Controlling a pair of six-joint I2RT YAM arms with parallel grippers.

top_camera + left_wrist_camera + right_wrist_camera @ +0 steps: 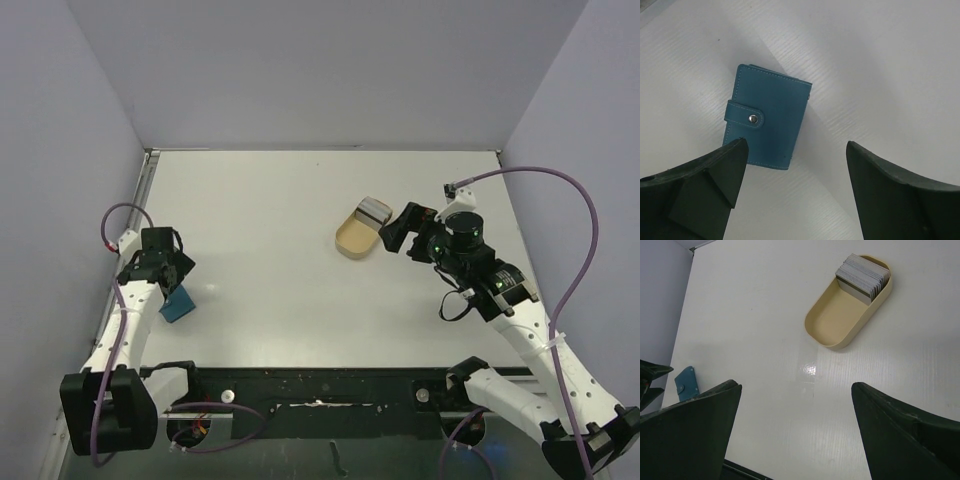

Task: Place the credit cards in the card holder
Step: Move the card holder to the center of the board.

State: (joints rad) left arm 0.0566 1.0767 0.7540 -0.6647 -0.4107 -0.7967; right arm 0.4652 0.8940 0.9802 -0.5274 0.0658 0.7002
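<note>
The blue card holder [767,117] lay closed on the white counter [890,60], its tab fastened by a metal stud, so its pockets were hidden. In the left wrist view its lower left corner was covered by one dark finger of the left pincer [796,145]. From overhead, at the left of the frame, that pincer overlapped the holder's upper part and only a blue corner showed. Whether the finger touched the holder could not be told from either view.

The credit cards [862,274] stood packed on edge in the far end of a tan oval dish [832,322], at the upper right of the right wrist view. They were grey and silvery, too tightly packed to count, and their faces could not be read. The rest of the dish held nothing. In that same view the holder appeared only as a small blue shape at the left edge, beside dark parts of the other arm.

The left pincer was spread wide, with the holder lying between and just beyond its fingertips, and gripped nothing. The right pincer [795,386] was also spread wide and held nothing, over bare counter with the dish beyond its fingertips. Overhead, it sat just to the right of the dish near the frame's centre, with contact impossible to judge.
</note>
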